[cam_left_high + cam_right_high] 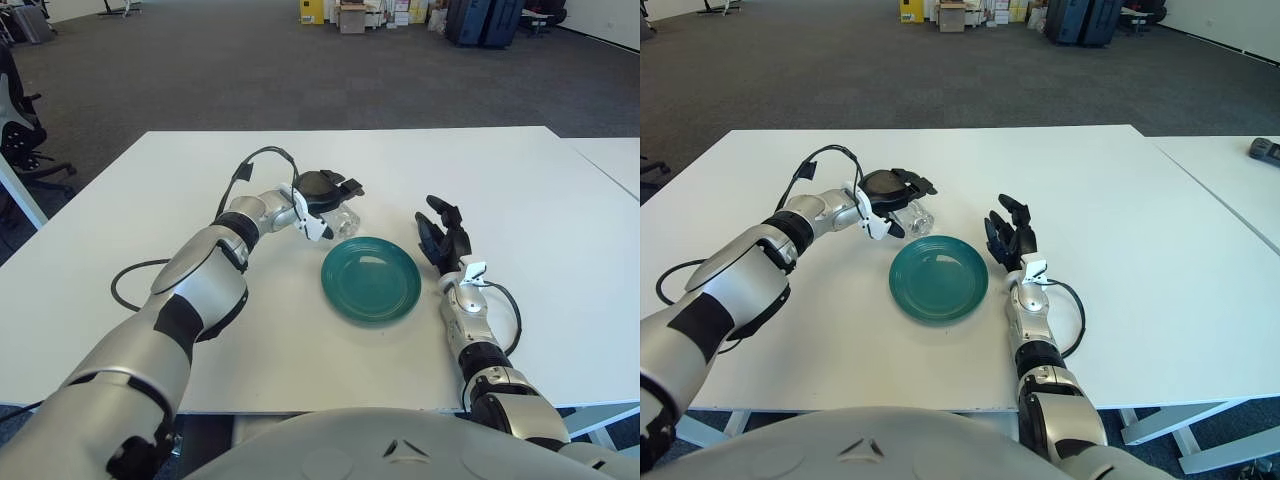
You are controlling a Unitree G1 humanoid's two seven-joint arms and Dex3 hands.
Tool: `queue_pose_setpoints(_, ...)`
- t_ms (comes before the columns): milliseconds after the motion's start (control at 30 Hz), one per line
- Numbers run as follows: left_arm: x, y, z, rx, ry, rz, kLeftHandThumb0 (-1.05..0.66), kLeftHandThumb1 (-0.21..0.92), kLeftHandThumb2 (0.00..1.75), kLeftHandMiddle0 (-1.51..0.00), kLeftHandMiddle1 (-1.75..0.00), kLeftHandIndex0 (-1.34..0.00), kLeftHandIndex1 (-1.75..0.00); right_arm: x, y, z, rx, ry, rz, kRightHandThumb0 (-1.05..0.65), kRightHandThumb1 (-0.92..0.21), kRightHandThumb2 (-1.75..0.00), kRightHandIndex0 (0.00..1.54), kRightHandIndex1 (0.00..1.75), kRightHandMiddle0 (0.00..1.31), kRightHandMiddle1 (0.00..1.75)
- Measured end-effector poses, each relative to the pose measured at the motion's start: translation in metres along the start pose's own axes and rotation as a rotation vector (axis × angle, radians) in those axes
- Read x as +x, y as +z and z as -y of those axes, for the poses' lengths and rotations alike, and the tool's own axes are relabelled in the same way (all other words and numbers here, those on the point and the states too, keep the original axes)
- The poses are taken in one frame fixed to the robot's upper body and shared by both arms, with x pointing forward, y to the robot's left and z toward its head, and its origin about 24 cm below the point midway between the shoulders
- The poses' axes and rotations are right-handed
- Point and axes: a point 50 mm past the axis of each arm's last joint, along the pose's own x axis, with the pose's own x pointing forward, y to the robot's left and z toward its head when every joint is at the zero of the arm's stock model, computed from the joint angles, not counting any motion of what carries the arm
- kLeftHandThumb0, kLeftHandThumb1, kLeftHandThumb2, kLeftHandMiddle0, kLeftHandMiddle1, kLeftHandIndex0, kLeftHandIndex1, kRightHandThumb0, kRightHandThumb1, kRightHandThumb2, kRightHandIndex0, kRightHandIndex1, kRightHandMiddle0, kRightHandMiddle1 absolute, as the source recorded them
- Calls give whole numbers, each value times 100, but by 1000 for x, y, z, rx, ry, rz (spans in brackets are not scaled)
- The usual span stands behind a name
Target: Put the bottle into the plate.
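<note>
A small clear bottle [343, 218] is seen lying on its side, just behind the plate's far left edge. A round, dark green plate [371, 279] is laid flat, with nothing in it.

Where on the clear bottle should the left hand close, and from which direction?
On the barrel, from above. The bottle lies on its side just beyond the teal plate, so its rounded flank faces up. The left hand is over it, fingers draped around; whether they grip it cannot be told. The right hand shows right of the plate.

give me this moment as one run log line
left hand: over bottle, grasp unclear | bottle: on table, outside plate | right hand: right of plate, idle
</note>
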Motion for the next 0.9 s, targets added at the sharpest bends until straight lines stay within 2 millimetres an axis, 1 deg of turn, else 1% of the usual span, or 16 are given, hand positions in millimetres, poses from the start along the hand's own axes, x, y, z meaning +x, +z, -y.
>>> queue_pose_setpoints(200,-1,2,5,-13,2,4,-77,52,71,-42,-9,0,-88,-3,0,1,1,0,0,-69,-92,-38,45,2,0,82)
queue_pose_setpoints(333,-4,3,14,-35,14,-5,-71,51,69,-42,-10,0,-89,-5,0,2,5,3,-3,-68,-92,-39,44,2,0,82)
queue_pose_setpoints(567,-6,8,27,-68,7,-8,-66,51,69,-43,-11,0,-90,-7,1,4,9,19,0,-68,-92,-42,44,1,0,83)
queue_pose_setpoints(900,-7,9,29,-74,21,-13,-63,52,71,-40,-10,0,-85,-9,3,7,27,26,4,-65,-92,-46,45,2,0,88)
